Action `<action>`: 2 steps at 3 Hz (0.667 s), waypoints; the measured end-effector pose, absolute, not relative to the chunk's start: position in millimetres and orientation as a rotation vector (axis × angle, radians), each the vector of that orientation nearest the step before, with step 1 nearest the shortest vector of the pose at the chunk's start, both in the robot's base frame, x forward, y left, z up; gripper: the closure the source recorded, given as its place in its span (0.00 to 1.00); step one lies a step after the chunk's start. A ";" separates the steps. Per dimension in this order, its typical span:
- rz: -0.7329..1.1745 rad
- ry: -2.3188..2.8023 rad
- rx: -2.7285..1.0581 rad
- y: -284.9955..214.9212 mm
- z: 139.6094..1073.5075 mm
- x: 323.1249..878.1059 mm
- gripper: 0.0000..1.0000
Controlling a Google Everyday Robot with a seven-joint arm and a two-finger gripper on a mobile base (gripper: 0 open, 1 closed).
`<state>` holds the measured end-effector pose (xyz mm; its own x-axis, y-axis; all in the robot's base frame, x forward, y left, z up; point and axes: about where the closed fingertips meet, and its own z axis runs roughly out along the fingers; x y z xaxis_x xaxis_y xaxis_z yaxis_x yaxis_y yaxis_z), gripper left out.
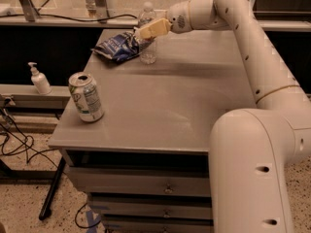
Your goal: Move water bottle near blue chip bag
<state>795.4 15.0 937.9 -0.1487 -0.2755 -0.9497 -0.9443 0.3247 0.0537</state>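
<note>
This looks like a robotics lab or test room. A plain grey counter (160,106) has drawers (126,182) under its front edge. Loose cables (12,144) trail over a speckled floor (19,203) to its left, and a pump dispenser (39,79) stands on a ledge past the left edge. A white robot arm (252,47) reaches across, with its gripper (148,30) near the far-left corner, at the bottle (148,52).

Looked down steeply from high above the near edge of the table (170,106), facing its far edge. Sat close beside the arm (252,169), with its near link filling the lower right. Caught the gripper (142,33) at the far side, at the water bottle (148,52) beside the blue chip bag (116,45).
</note>
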 end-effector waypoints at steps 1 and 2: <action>0.887 1.642 -1.120 12.8 935.9 796.1 0.00; 0.888 1.642 -1.120 12.6 935.9 796.2 0.00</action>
